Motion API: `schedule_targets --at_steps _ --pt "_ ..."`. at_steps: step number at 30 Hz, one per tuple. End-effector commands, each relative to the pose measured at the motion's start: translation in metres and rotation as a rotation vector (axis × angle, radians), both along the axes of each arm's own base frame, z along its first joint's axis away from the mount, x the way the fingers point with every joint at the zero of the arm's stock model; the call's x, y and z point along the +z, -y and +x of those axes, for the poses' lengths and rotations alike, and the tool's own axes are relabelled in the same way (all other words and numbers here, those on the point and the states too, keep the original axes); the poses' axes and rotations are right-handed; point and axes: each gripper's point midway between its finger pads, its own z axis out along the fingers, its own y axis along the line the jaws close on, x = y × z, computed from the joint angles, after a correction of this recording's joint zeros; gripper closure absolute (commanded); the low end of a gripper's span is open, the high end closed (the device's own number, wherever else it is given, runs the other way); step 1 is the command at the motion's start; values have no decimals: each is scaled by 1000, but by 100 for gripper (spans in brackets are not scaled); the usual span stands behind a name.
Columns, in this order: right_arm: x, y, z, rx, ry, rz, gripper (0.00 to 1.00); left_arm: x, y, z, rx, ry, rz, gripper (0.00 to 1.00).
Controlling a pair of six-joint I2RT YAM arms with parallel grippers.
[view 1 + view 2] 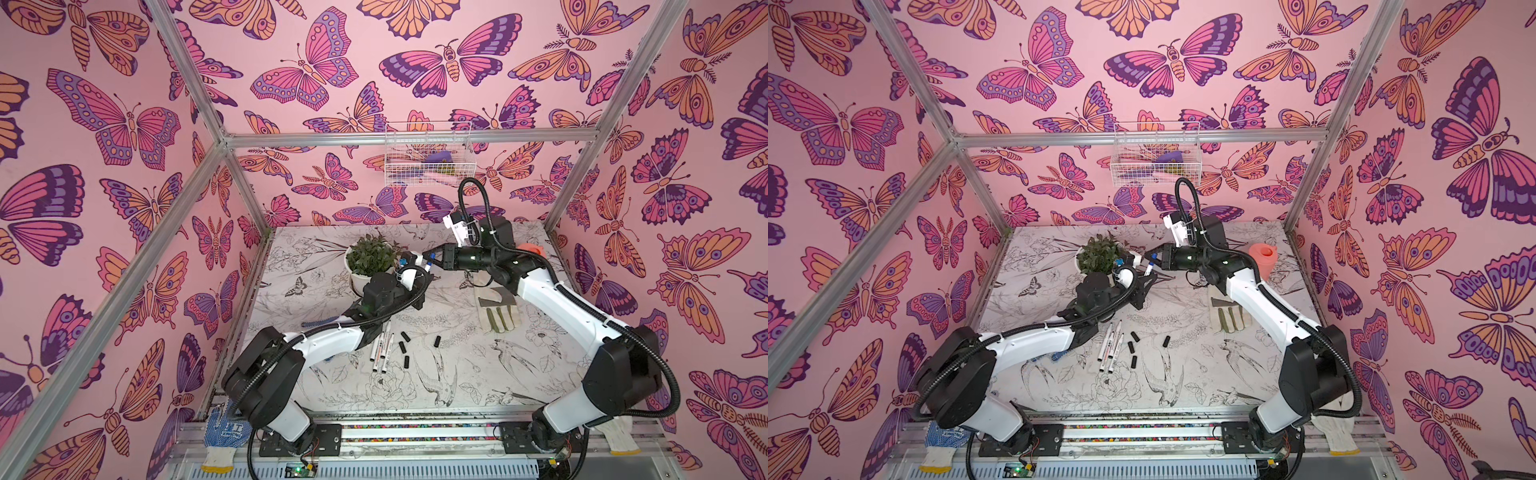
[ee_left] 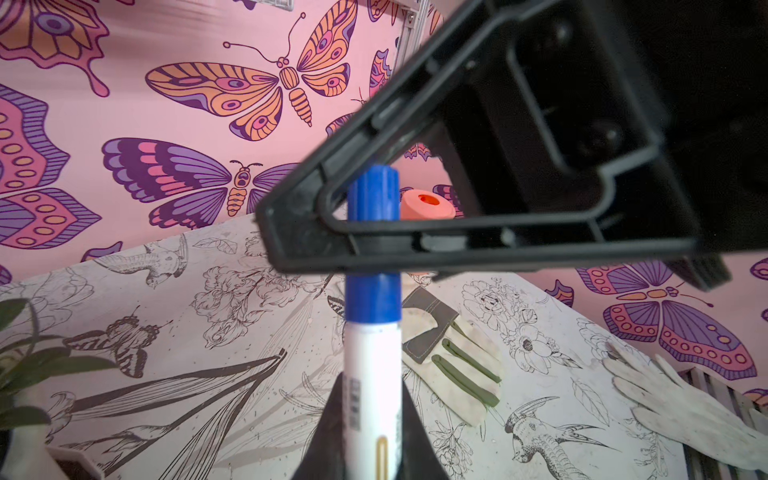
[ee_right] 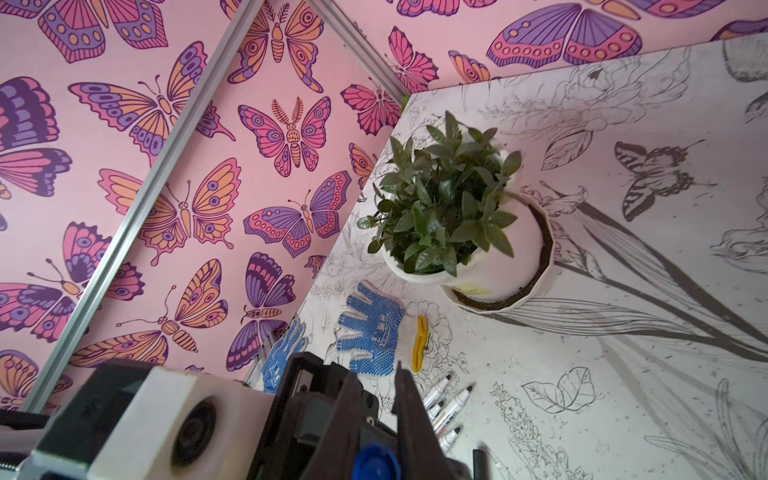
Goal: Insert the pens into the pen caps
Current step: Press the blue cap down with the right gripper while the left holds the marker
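- above the back middle of the pale, flower-printed counter (image 1: 478, 374), the left pincer (image 2: 372, 399) is closed on a slim white-barrelled pen with black print (image 2: 372, 365), gripping it low on the smooth round barrel.
- the right pincer (image 1: 434, 259) is closed on the stubby blue plastic cap (image 2: 372, 299), with its black open-framed fingers clamped across the cap's middle.
- the cap's mouth meets the white barrel with no gap showing, so i judge it pushed home or nearly so, and this pair close to done.
- the relation that counts: pen and cap share one long axis, running from the left pincer toward the right pincer at about 3 o'clock in both top views. any last push or letting go should keep to that line.
- the loose white pens (image 1: 382, 345), dark-tipped, lie side by side at about 6 o'clock from the joined pair. their long axes run roughly 12 to 6, and the left arm is nearer them.
- the short black plastic caps (image 1: 405, 347) lie scattered just beside those pens, at their 3 o'clock.
- a leafy green plant in a white pot (image 1: 370, 257) stands at 9 o'clock of the pincers, and a beige fabric work glove (image 1: 496, 311) lies at about 4 o'clock.
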Motion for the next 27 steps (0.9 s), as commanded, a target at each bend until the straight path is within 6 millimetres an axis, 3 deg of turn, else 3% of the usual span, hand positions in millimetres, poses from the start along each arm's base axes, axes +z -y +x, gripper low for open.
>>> schedule_targets --at_steps 1,11,22,27 --pt "-90 -18 -68 170 -367 -139 100 192 -16 -26 -60 494 -396 100" --pt "-94 -30 -85 273 -397 -169 100 207 -22 -14 -36 532 -389 100" --pt "-105 -26 -119 382 -461 -206 100 220 -20 2 -3 581 -380 100" --pt "-106 -25 -124 393 -462 -216 100 228 -19 5 -12 599 -388 100"
